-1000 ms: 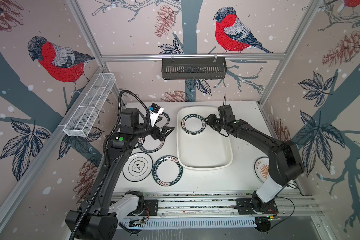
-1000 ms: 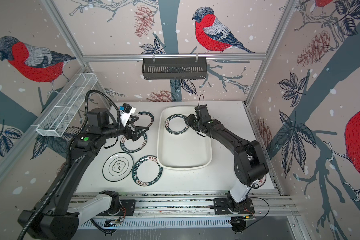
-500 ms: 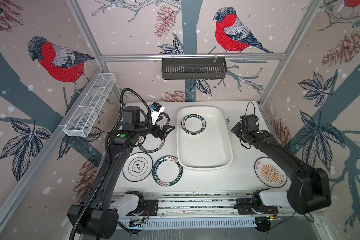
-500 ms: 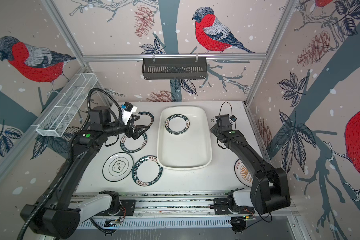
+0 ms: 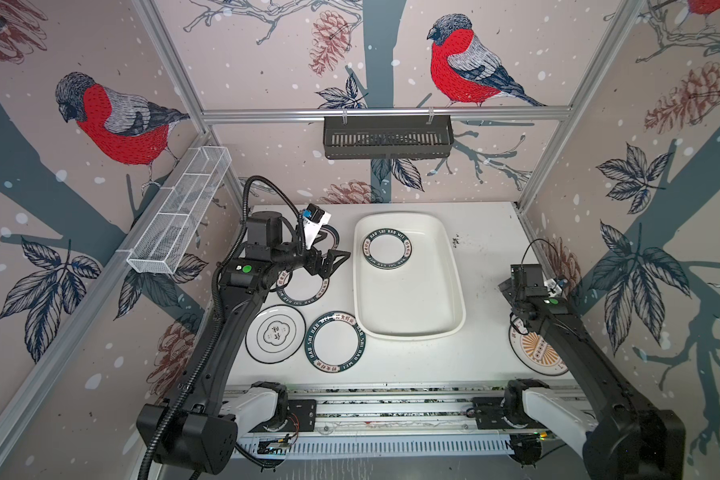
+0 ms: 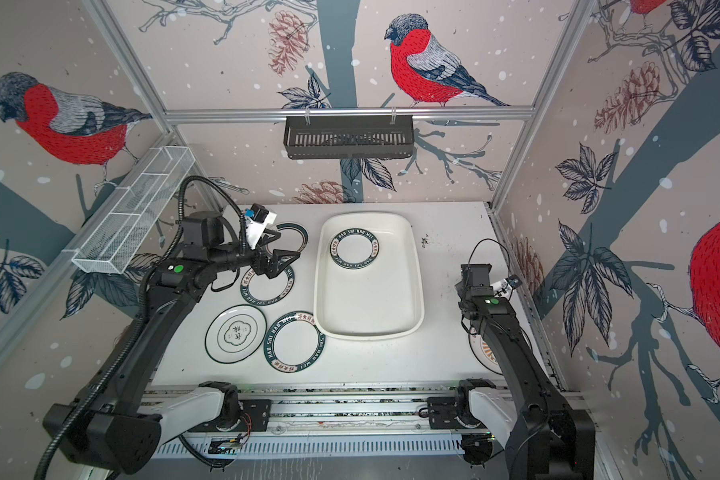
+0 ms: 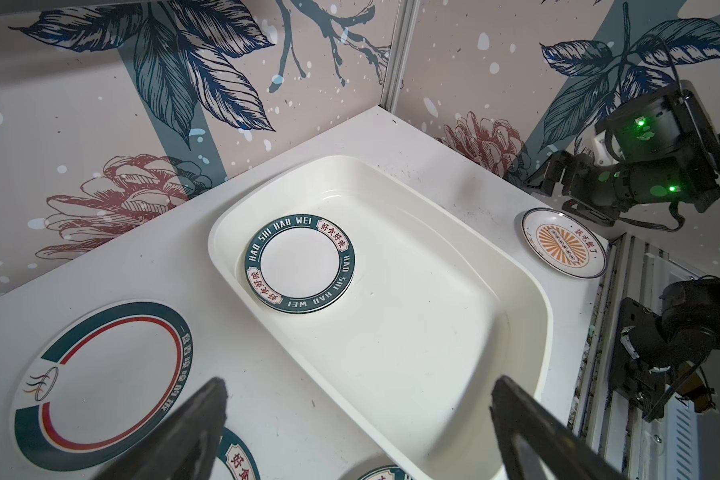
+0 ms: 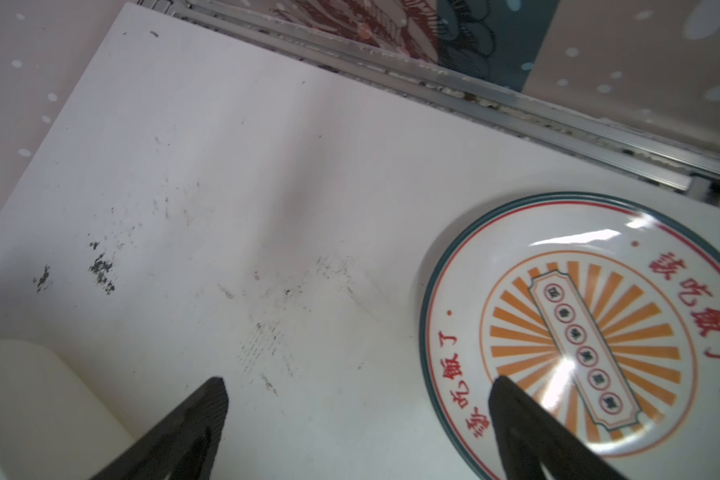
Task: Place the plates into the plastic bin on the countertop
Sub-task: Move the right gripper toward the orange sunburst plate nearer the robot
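The white plastic bin (image 5: 412, 307) (image 6: 371, 307) lies mid-countertop (image 5: 487, 249) and holds one green lettered-rim plate (image 5: 387, 248) (image 7: 300, 262) at its far end. My left gripper (image 5: 336, 262) (image 7: 358, 382) hangs open and empty over the bin's left rim, above another green-rimmed plate (image 5: 304, 289). A plate with a green and red ring (image 7: 100, 382) sits behind it. A third green-rimmed plate (image 5: 335, 340) and a black-rimmed clover plate (image 5: 275, 333) lie at the front left. My right gripper (image 8: 356, 382) is open and empty, one finger over the orange sunburst plate (image 8: 578, 328) (image 5: 533, 353).
A black slotted rack (image 5: 387, 137) hangs on the back wall and a white wire-mesh basket (image 5: 179, 216) on the left wall. Aluminium rails (image 5: 391, 399) with both arm bases run along the front edge. Dark specks mark the countertop right of the bin.
My right gripper opened, left the green-rimmed plate in the bin and drew back right to the sunburst plate. The left gripper barely shifted.
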Action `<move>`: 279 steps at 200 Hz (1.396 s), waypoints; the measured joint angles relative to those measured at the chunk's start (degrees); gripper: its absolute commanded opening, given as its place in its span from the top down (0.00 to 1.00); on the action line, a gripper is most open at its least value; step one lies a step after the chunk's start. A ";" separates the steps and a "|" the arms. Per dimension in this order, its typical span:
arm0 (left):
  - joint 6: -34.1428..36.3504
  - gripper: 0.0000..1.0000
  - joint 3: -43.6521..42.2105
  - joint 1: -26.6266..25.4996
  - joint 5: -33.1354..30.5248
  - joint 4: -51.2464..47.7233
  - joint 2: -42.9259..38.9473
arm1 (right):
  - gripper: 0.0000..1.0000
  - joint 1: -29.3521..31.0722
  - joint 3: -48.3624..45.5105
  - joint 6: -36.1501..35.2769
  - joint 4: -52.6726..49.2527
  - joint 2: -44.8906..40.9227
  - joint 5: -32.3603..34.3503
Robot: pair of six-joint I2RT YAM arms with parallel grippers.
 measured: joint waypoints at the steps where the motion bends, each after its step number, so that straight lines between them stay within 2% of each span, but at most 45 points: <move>1: 0.00 0.02 0.00 0.00 0.00 0.00 0.00 | 0.00 -0.22 -0.13 0.02 -0.11 -0.28 0.11; 62: 0.00 0.02 0.61 -0.37 0.07 -0.02 0.02 | 0.01 -11.23 -1.31 2.82 -7.41 -7.63 4.35; 116: -0.02 0.02 0.81 -0.74 0.13 0.02 -0.61 | 0.01 -22.60 -5.86 -2.95 -7.19 -9.60 1.25; 279: 0.02 0.02 -0.33 -0.74 0.37 0.09 -1.33 | 0.01 -37.97 -11.54 -8.85 0.90 -2.67 -6.51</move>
